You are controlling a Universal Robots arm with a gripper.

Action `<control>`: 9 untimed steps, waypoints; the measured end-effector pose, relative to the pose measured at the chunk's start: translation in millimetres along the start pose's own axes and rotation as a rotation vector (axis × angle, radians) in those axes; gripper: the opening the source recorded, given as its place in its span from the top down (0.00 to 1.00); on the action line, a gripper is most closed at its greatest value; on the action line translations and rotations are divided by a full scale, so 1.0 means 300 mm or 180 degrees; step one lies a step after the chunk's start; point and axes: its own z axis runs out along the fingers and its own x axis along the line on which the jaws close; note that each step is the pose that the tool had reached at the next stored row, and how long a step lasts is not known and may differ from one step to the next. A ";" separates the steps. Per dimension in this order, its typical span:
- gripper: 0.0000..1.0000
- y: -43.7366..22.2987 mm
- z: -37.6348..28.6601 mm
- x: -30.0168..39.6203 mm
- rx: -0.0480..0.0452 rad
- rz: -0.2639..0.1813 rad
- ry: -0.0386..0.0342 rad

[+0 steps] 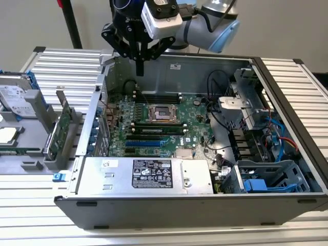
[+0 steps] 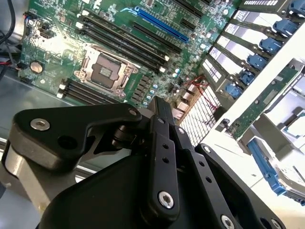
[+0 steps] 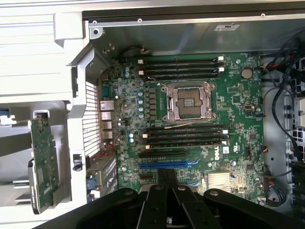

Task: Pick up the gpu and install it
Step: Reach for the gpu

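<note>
In the exterior view, the black two-finger gripper (image 1: pixel 139 67) hangs over the back of the open grey metal computer case (image 1: pixel 195 72), above the green motherboard (image 1: pixel 159 120). Its fingers are pressed together with nothing between them. The gpu (image 1: pixel 57 134), a thin green circuit card, stands on edge in a grey slotted holder (image 1: pixel 38 110) outside the case, on the exterior view's left and well apart from the gripper. A silver hard drive with a white label (image 1: pixel 13 97) lies beyond the holder. A silver box-shaped power supply (image 1: pixel 146 174) sits along the near side of the case.

In the second wrist view, the closed gripper (image 2: pixel 159 104) points toward the motherboard (image 2: pixel 119 52). The gpu (image 2: pixel 267 102) shows edge-on past the case wall.

In the first wrist view, the gripper (image 3: pixel 167 174) meets tip to tip over a long blue expansion slot (image 3: pixel 169 165), near the square metal processor socket (image 3: pixel 187 101). The gpu (image 3: pixel 43 162) stands upright in its holder beside the case.
</note>
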 end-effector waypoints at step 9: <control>1.00 -0.002 -0.001 0.032 0.0000 0.0000 0.0000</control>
